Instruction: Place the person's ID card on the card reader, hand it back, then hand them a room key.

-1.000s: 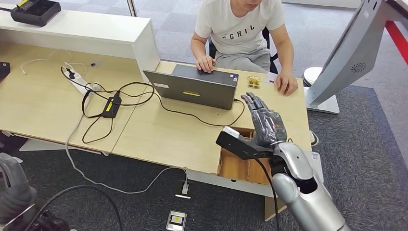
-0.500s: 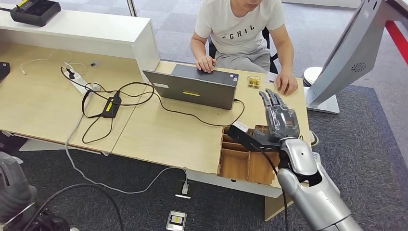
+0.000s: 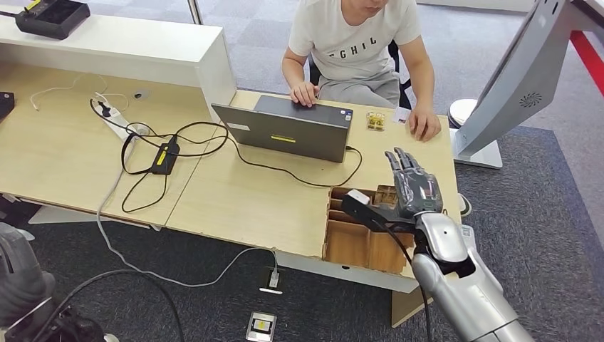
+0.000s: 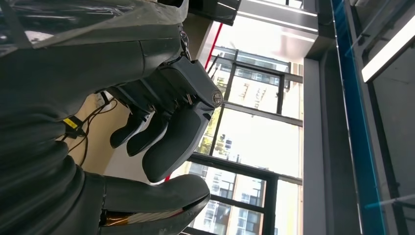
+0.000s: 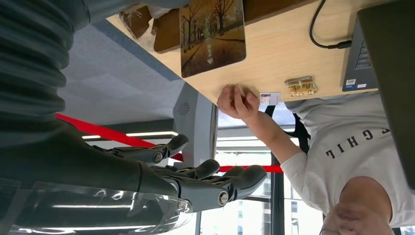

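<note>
Wooden desk [image 3: 235, 196] on grey carpet [image 3: 541, 214] bears a laptop [image 3: 285, 128].

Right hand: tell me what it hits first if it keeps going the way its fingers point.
Probably the seated person's body, beyond the small yellow box; the right hand is raised, so it would pass above the box.

Light wooden desk [image 3: 242, 192] across middle; white raised counter [image 3: 121, 50] at far left corner; grey carpet tiles [image 3: 563, 214] beneath, paler grey floor [image 3: 456, 43] beyond desk; red barrier belt above the floor at far right; grey slanted panel [image 3: 523, 75] on white base right of desk; tall dark-framed windows [image 4: 254, 122] with bright daylight, buildings outside; long ceiling light [image 4: 389, 46] overhead.
</note>
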### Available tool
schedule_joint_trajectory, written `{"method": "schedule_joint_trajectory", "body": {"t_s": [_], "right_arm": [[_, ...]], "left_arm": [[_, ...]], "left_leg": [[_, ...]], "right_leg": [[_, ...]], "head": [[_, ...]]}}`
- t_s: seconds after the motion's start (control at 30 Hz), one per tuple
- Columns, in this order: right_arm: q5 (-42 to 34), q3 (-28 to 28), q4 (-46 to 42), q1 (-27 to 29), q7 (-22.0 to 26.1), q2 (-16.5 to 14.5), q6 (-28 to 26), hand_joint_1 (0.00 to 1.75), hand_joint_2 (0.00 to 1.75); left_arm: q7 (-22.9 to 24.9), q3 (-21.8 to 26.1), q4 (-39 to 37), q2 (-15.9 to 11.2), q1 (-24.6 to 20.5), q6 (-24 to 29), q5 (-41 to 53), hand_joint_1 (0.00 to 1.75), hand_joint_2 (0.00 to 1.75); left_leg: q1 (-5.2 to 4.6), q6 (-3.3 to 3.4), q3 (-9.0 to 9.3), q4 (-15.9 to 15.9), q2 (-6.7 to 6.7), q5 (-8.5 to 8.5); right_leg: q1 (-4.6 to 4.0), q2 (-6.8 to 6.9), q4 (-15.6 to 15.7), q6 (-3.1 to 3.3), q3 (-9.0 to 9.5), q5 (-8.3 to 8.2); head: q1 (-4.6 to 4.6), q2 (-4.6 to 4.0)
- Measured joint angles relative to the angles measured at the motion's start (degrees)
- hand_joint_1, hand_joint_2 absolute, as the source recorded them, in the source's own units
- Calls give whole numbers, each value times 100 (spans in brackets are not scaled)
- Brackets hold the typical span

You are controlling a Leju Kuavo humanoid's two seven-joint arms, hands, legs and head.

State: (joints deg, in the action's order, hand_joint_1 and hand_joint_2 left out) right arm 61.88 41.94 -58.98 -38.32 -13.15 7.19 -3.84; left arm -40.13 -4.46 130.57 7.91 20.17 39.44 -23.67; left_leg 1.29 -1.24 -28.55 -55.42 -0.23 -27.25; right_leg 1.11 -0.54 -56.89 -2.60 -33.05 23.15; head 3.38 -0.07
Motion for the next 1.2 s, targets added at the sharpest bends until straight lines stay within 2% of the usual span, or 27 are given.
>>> {"method": "schedule_joint_trajectory", "body": {"t_s": [0.7, 0.87, 1.2], "right_arm": [[-40, 65, 532, -111, -99, -88, -110, 0, 175], [-100, -4, 623, -151, -146, -53, -245, 9, 175], [-94, -76, 676, -165, -181, 16, -187, 10, 175]], "left_arm": [[0, 1, 0, -2, 17, 17, 42, 164, 175], [0, 0, 0, -2, 20, 15, 42, 164, 175], [0, 0, 0, -15, 23, 6, 8, 164, 175]], "left_leg": [[0, 0, 1, -1, 0, 0], [0, 0, 1, -1, 0, 0], [0, 0, 2, -1, 0, 0]], "right_leg": [[0, 0, 0, 0, 0, 0], [0, 0, 0, 0, 0, 0], [0, 0, 0, 0, 0, 0]], "head": [[-1, 0], [-1, 0], [-1, 0]]}}
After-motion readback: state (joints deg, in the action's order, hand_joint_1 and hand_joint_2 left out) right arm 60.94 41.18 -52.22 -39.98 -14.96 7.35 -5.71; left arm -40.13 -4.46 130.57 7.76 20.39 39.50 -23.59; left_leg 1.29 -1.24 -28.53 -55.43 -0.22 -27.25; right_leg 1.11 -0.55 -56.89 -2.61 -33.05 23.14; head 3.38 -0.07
